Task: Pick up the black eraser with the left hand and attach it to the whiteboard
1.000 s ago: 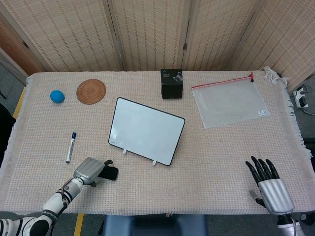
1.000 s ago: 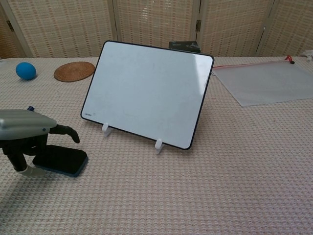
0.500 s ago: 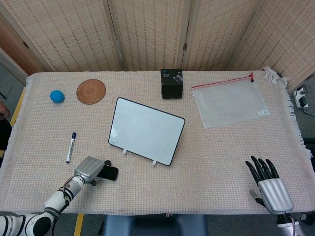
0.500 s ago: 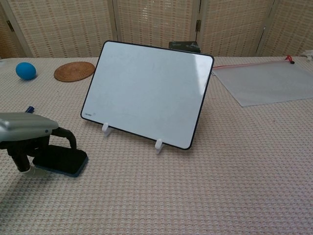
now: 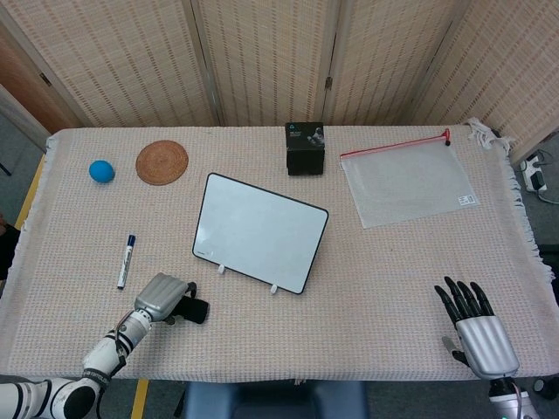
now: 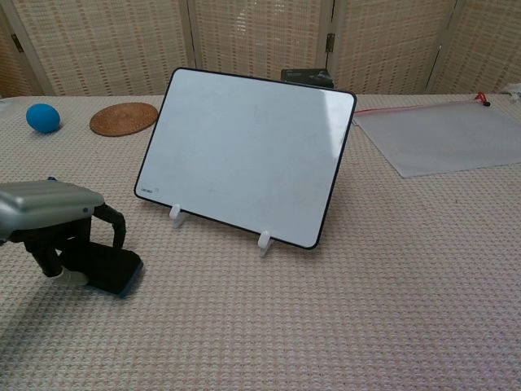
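Resting on the worktop [image 5: 367, 279], the black eraser [image 6: 107, 270] is gripped by the curled fingers [image 6: 111, 222] of the left hand [image 5: 163, 298], near the whiteboard [image 5: 259, 230]; the right hand [image 5: 479, 330] is spread, holding nothing.

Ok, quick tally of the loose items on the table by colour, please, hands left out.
Black: 2, the eraser and the box
Blue: 1, the ball
Brown: 1, the woven coaster
White: 2, the whiteboard and the marker
Clear: 1, the zip pouch
Total: 7
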You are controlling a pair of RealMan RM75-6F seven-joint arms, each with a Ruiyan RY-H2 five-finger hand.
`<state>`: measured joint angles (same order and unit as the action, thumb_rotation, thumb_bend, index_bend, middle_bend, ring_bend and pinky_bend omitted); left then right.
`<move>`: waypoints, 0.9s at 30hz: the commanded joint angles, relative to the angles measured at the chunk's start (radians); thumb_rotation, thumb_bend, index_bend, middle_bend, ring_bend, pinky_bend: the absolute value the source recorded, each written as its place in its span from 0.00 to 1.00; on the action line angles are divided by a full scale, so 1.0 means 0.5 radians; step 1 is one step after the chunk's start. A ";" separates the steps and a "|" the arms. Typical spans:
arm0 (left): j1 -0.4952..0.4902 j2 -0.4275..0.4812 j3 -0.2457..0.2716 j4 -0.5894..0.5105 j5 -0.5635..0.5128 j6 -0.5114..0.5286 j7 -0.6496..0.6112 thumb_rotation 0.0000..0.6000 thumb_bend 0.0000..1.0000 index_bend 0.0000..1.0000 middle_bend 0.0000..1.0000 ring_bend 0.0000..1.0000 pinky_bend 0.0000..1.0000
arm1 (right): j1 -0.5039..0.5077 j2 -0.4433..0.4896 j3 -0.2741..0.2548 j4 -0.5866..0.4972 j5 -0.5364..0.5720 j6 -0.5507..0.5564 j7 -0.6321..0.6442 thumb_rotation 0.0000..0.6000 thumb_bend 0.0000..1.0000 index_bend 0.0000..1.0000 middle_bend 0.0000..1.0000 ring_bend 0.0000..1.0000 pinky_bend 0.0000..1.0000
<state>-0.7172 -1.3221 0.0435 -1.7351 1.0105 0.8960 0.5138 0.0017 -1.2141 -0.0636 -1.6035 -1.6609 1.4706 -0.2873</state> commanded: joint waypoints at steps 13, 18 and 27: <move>0.229 -0.229 -0.116 0.199 0.551 0.560 -0.347 1.00 0.31 0.68 1.00 0.96 1.00 | -0.003 0.009 -0.012 -0.003 -0.016 0.016 0.015 1.00 0.29 0.00 0.00 0.00 0.00; 0.299 -0.483 -0.160 0.417 0.738 0.819 -0.330 1.00 0.31 0.68 1.00 0.98 1.00 | -0.006 0.016 -0.020 -0.008 -0.031 0.025 0.020 1.00 0.29 0.00 0.00 0.00 0.00; 0.248 -1.011 -0.345 0.808 0.897 1.075 -0.009 1.00 0.31 0.68 1.00 0.98 1.00 | -0.006 0.051 -0.034 -0.019 -0.052 0.035 0.079 1.00 0.29 0.00 0.00 0.00 0.00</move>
<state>-0.5809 -1.7685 -0.0963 -1.3825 1.4311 1.4075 0.4609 -0.0013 -1.1900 -0.0802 -1.6122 -1.6861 1.4875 -0.2494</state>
